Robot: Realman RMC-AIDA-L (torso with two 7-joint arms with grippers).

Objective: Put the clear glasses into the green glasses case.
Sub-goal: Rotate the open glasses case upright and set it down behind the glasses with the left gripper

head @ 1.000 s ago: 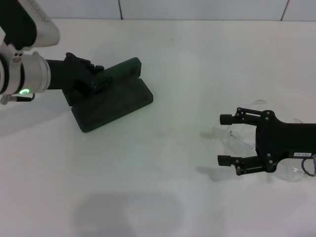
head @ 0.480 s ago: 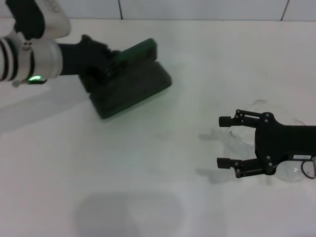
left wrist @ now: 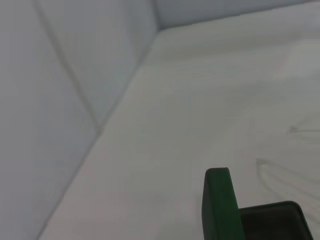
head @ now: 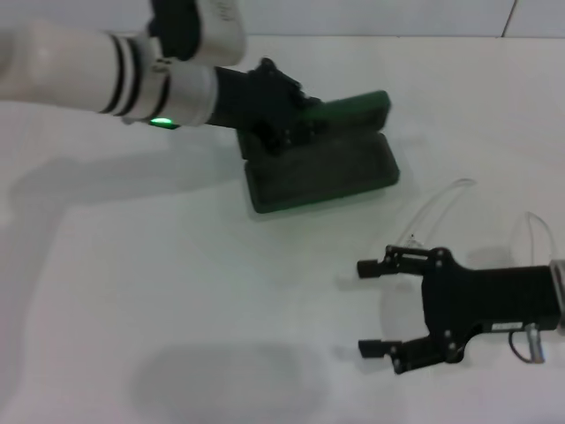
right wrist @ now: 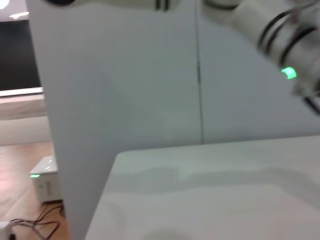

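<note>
The green case is held open above the white table, toward the far middle, its lid raised at an angle over the dark tray. The left gripper is clamped on the case at the hinge side, its black fingers pinching the lid's near end; the left wrist view shows only the lid's green edge and a corner of the dark interior. The clear glasses lie on the table to the right of the case and apart from it, one thin arm curving up toward the case and another faint arm showing farther right; much of the frame is hidden under the right arm. The right gripper hovers just beside the glasses with its fingers spread wide, holding nothing. The glasses look light, thin and smooth, so they will likely slide or flex under a careless pinch, and the arms may splay or fold. The safest hold seems to be across the bridge or the stiff top of the front, closing gently, not on a single arm. The case looks rigid and should stay put while held.
</note>
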